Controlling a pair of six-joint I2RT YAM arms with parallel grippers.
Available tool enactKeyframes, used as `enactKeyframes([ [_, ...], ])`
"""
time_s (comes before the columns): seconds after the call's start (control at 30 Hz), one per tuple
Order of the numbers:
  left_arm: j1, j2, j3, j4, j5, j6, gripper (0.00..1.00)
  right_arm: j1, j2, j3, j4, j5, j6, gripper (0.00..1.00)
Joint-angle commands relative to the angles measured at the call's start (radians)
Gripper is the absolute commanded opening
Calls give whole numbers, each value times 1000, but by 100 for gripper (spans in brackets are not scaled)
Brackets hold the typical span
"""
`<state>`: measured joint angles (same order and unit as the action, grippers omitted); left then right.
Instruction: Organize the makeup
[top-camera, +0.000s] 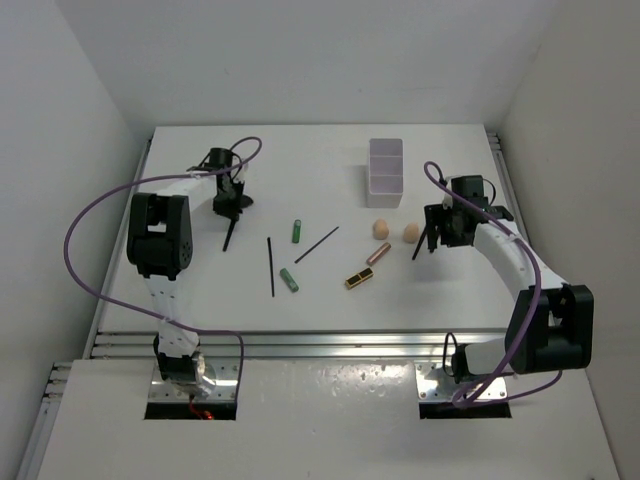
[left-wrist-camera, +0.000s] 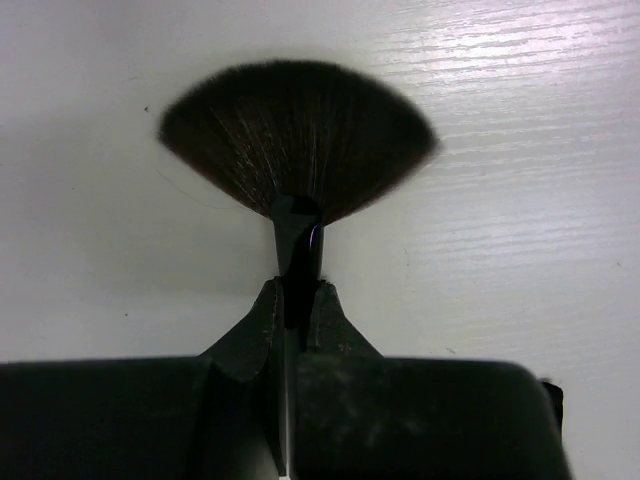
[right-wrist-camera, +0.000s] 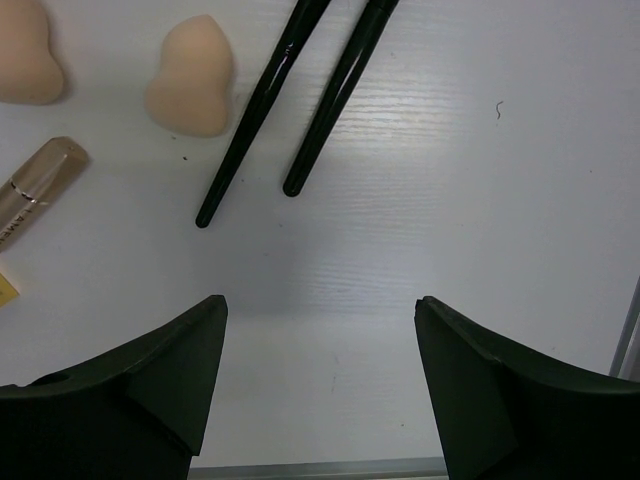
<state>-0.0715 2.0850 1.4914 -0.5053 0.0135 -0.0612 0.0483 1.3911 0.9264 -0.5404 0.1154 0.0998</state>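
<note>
Left tool (left-wrist-camera: 297, 300): clenched on the neck of a black fan-shaped brush (left-wrist-camera: 300, 130). The bristles are splayed against the white surface (top-camera: 420, 295), far left. From overhead, the handle slants toward the near side below the tool. Cannot tell whether the brush is lifted or resting, though the bristles look pressed down.

Right tool (right-wrist-camera: 320, 305): released, fingers wide apart, nothing between them. It hovers at the right side. In its wrist view, two long black brush handles (right-wrist-camera: 255, 110) lie side by side just ahead of the fingers, tips toward them. Left of the handles are two peach egg-shaped sponges (right-wrist-camera: 190, 75), then a rose-gold tube (right-wrist-camera: 35, 190).

Middle of the surface, from overhead:
- two short green tubes (top-camera: 297, 231), apart from each other
- two thin black sticks (top-camera: 271, 266)
- a gold-and-black lipstick (top-camera: 359, 278) near the rose-gold tube

All lie loose.

A white compartmented plastic box (top-camera: 385, 172) stands on the far side, right of centre. No makeup shows inside it from above.

Judgement: the task is barely begun. One brush is in hand, nothing is sorted, and every other piece is left to gather. Likely step now: the left arm takes the fan brush to its place. The right tool looks set to take one of the long handles.
</note>
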Motion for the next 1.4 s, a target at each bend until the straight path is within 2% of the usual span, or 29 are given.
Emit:
enactKeyframes([
  [0.0, 2, 61, -13, -56, -4, -22, 0, -2, -23, 25, 2, 39, -5, 76],
  [0.1, 2, 47, -2, -56, -14, -22, 0, -1, -27, 23, 8, 41, -8, 76],
  [0.23, 12, -11, 90, -56, 9, 33, 0, -2, -33, 17, 11, 23, 3, 76],
  [0.4, -27, -57, 320, 26, 66, 77, 0, -1, -82, -44, 71, -43, 18, 76],
  [0.5, -79, -83, 408, 170, 120, 67, 0, -4, -159, -112, 146, -88, 15, 76],
  [0.53, -96, -101, 408, 285, 137, 54, 0, -5, -199, -139, 190, -108, 24, 76],
  [0.6, -149, -146, 354, 443, 184, 23, 0, -7, -219, -202, 255, -137, 28, 76],
  [0.63, -174, -161, 321, 623, 184, 14, 0, -7, -239, -216, 290, -172, 31, 76],
  [0.73, -281, -184, 204, 877, 174, 27, 0, -4, -271, -258, 344, -220, 43, 76],
  [0.77, -307, -184, 190, 1012, 164, 38, 0, -5, -270, -262, 350, -224, 49, 76],
  [0.87, -411, -103, 190, 1215, 151, 35, 0, -8, -290, -279, 355, -258, 57, 76],
  [1.07, -493, 125, 335, 1519, 80, 11, 0, -13, -311, -271, 281, -280, 70, 76],
  [1.17, -531, 269, 424, 1694, -15, 52, 0, -16, -328, -256, 193, -267, 72, 76],
  [1.37, -571, 466, 570, 1739, -87, 87, 0, -25, -348, -244, 99, -258, 67, 76],
])
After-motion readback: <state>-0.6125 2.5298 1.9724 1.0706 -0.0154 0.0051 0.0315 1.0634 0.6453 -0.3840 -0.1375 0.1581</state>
